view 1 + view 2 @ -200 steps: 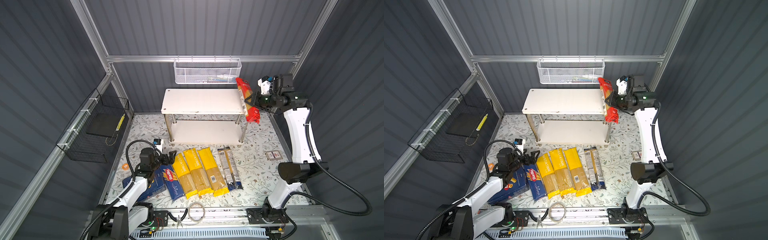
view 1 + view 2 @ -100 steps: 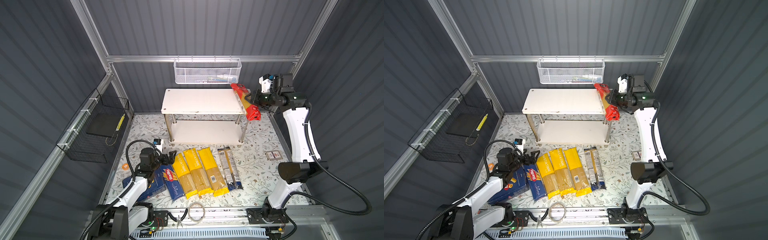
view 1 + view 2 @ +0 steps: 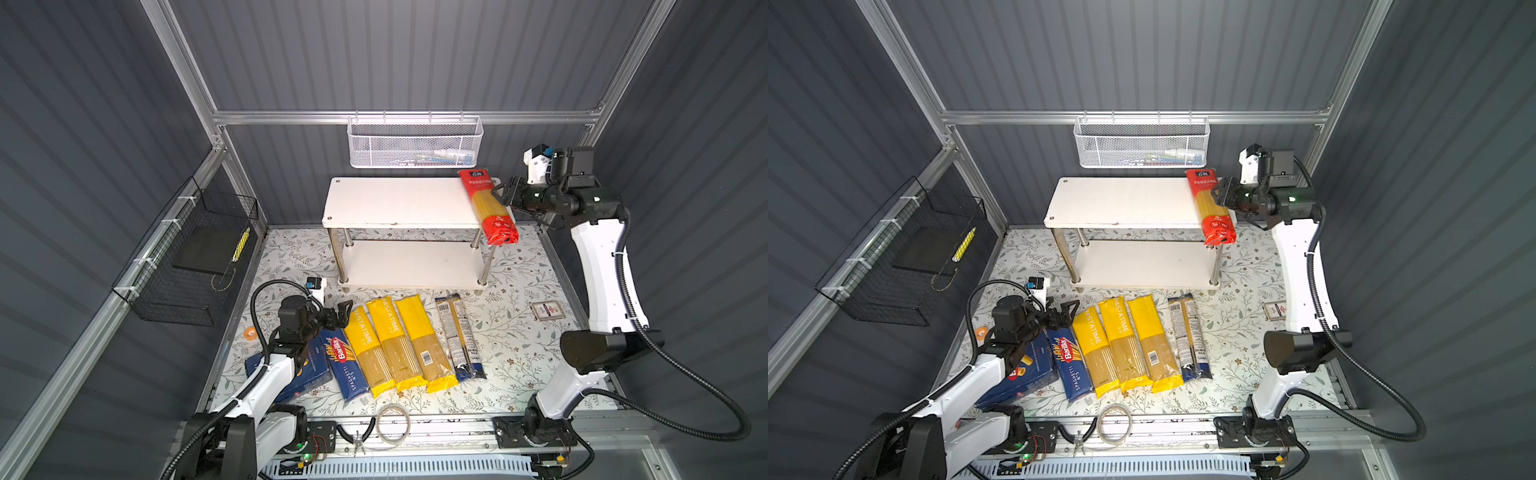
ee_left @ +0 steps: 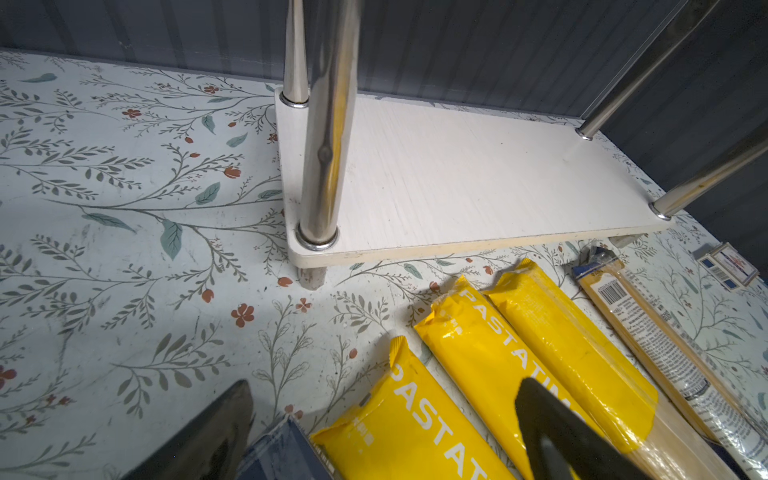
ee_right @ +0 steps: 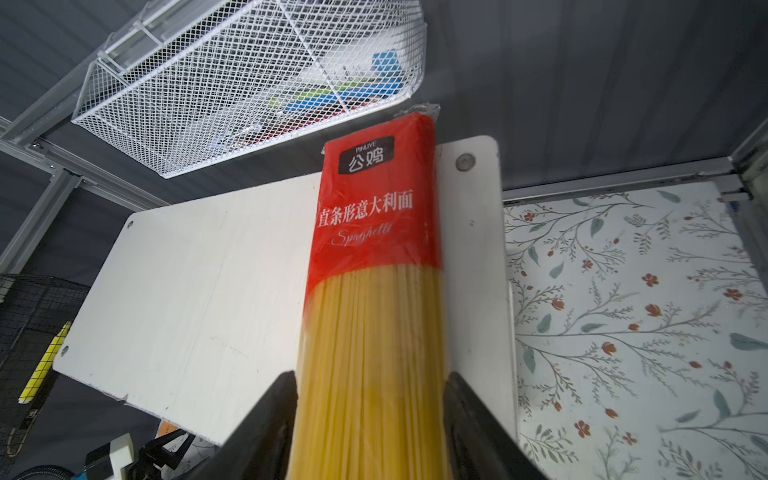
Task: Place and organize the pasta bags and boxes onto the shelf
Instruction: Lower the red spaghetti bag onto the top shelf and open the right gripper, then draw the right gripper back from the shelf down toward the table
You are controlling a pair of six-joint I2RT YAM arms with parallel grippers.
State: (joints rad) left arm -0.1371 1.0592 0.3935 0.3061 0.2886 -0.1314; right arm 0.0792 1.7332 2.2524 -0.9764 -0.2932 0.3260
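Red plastic spaghetti bag (image 3: pixel 487 208) lies atop your white two-tier shelf (image 3: pixel 395 203), right end, overhanging forward. Right gripper (image 5: pixel 369 386) flanks it; grip unclear. White mesh basket (image 3: pixel 415 145) hangs just behind; left gripper (image 3: pixel 337 313) gapes empty.

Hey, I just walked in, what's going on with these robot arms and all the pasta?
The right gripper has its jaws either side of the red spaghetti bag, which lies across the right end of the shelf on its top board, front end overhanging. Whether it grips is unclear. The left gripper hovers open and empty over the mat, where two Barilla boxes, three yellow bags and a clear bag lie in a row.
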